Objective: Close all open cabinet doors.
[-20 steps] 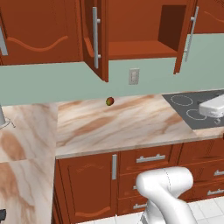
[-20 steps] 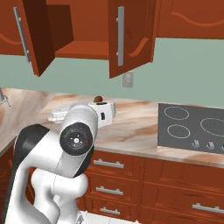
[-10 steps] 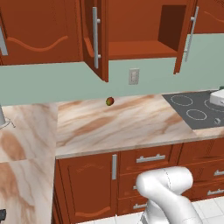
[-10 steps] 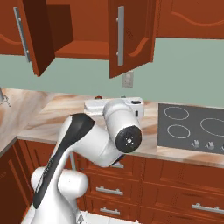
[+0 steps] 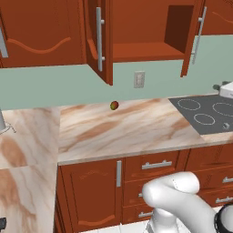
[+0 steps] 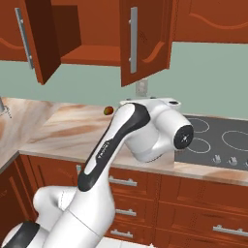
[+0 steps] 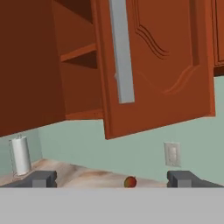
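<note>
One wall cabinet (image 5: 145, 27) stands open with both cabinet doors swung outward. Its left door (image 5: 102, 36) shows edge-on with a long silver bar handle (image 5: 98, 34); its right door (image 5: 196, 36) hangs open near the cooktop. From the other side they are the left door (image 6: 36, 38) and the right door (image 6: 147, 38). In the hand view the right door (image 7: 166, 65) and its handle (image 7: 121, 52) loom close above my gripper (image 7: 113, 179), which is open with nothing between its fingertips (image 7: 41, 178). The cabinet's bare shelf (image 7: 78, 54) shows beside that door.
A small round fruit (image 5: 114, 105) lies on the marble counter (image 5: 127, 127) by the wall, under an outlet (image 5: 139, 79). A black cooktop (image 5: 205, 113) sits at the right. A paper-towel roll (image 7: 19, 155) stands at the far left. Drawer fronts (image 5: 157, 166) run below. My arm's elbow (image 6: 160, 131) hangs over the counter edge.
My arm has swung to the right across the counter, carrying the hand toward the cooktop side. Both cabinet doors stand as they did, and the gripper stays open.
</note>
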You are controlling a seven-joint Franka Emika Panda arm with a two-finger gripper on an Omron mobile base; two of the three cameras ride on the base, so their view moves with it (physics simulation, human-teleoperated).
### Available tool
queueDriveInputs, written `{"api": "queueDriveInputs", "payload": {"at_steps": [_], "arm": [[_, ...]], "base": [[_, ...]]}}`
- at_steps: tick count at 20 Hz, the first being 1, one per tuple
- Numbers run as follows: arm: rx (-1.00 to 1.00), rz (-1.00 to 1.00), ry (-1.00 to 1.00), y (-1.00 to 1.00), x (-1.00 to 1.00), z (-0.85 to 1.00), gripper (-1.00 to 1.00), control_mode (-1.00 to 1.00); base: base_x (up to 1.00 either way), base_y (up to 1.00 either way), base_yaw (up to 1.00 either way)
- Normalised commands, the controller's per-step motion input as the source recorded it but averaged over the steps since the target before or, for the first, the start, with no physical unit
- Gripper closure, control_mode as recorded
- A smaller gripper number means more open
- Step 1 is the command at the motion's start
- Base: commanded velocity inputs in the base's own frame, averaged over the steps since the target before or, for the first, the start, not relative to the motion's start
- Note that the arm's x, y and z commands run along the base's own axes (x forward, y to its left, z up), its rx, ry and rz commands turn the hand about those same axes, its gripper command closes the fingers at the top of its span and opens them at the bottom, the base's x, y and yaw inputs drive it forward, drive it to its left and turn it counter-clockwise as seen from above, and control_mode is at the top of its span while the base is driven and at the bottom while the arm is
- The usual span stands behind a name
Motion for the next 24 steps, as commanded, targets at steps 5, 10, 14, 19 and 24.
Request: {"api": "queueDriveInputs", "payload": {"at_steps": [5, 10, 14, 19, 24], "arm": [[-0.01, 0.13, 0.01, -0.09, 0.49, -0.03, -1.00, -1.00], [-0.02, 0.17, -0.11, 0.00, 0.50, 0.15, -1.00, -1.00], [-0.03, 0.16, -0.15, 0.00, 0.30, 0.18, -1.00, -1.00], [-0.09, 0.14, -0.22, 0.02, 0.02, 0.21, -1.00, -1.00], [-0.11, 0.04, -0.21, 0.33, 0.03, 0.29, -1.00, -1.00]], "base": [[0.00, 0.00, 0.00], [0.00, 0.00, 0.00], [0.00, 0.00, 0.00], [0.00, 0.00, 0.00], [0.00, 0.00, 0.00]]}}
